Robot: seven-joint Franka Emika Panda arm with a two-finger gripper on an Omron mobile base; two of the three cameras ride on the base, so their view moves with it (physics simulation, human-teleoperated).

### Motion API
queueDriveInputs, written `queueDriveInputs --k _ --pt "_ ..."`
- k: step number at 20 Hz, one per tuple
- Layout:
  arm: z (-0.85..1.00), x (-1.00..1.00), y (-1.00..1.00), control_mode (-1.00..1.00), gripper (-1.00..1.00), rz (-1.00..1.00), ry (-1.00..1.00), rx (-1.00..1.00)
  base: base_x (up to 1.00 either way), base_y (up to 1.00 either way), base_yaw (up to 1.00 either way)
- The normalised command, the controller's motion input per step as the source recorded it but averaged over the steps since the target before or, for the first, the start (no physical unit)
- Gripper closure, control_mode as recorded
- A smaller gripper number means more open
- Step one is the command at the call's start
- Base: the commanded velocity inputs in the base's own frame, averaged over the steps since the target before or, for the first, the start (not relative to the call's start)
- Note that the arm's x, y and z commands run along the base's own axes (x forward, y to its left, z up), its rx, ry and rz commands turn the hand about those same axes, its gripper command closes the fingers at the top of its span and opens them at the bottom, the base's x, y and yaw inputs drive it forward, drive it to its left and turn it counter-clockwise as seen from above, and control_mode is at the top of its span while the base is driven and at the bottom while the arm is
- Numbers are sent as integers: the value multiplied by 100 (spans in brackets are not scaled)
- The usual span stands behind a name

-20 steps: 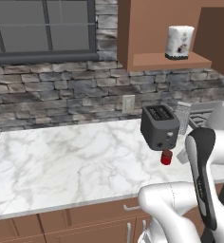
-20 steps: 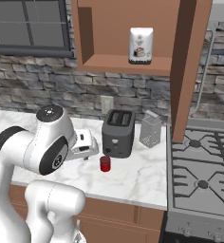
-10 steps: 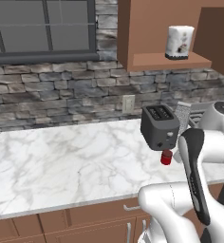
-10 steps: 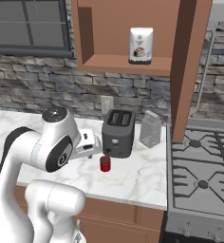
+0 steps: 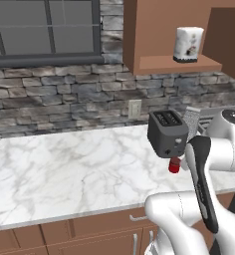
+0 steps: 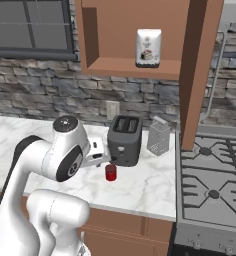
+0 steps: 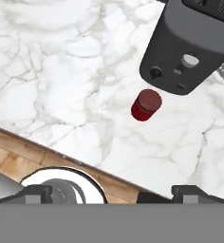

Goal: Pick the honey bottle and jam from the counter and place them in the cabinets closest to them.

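The jam (image 7: 145, 105) is a tiny red jar with a red lid, upright on the white marble counter (image 7: 57, 71) just in front of the toaster. It also appears as the jam (image 5: 175, 166) and jam (image 6: 110, 172) in the base views. My gripper (image 7: 116, 193) hovers above and short of the jar, its two dark fingertips (image 7: 38, 192) set wide apart, open and empty. The hand (image 6: 96, 151) sits left of the jar. A reddish-brown wall cabinet (image 6: 120, 30) with an open shelf hangs above. The honey bottle is out of view.
A dark toaster (image 6: 125, 141) stands behind the jam, with a metal grater (image 6: 158, 136) to its right. A white labelled canister (image 6: 148, 47) is on the cabinet shelf. A stove (image 6: 210, 175) borders the counter's right end. The counter edge (image 7: 47, 152) lies under the hand.
The arm has swung a little to the right, bringing the hand closer to the jam. The jam and toaster have not moved.
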Motion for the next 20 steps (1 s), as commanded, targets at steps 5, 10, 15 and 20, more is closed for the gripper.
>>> queueDriveInputs --k 5,10,15,20 --pt "-24 0 -5 -100 -100 0 -14 -1 0 0 0" --pt "-22 0 -6 -100 -100 0 -15 -2 0 0 0" --pt "-18 9 2 -100 -100 -1 -8 -6 0 0 0" --pt "-18 17 6 -100 -100 -1 -4 -6 0 0 0"
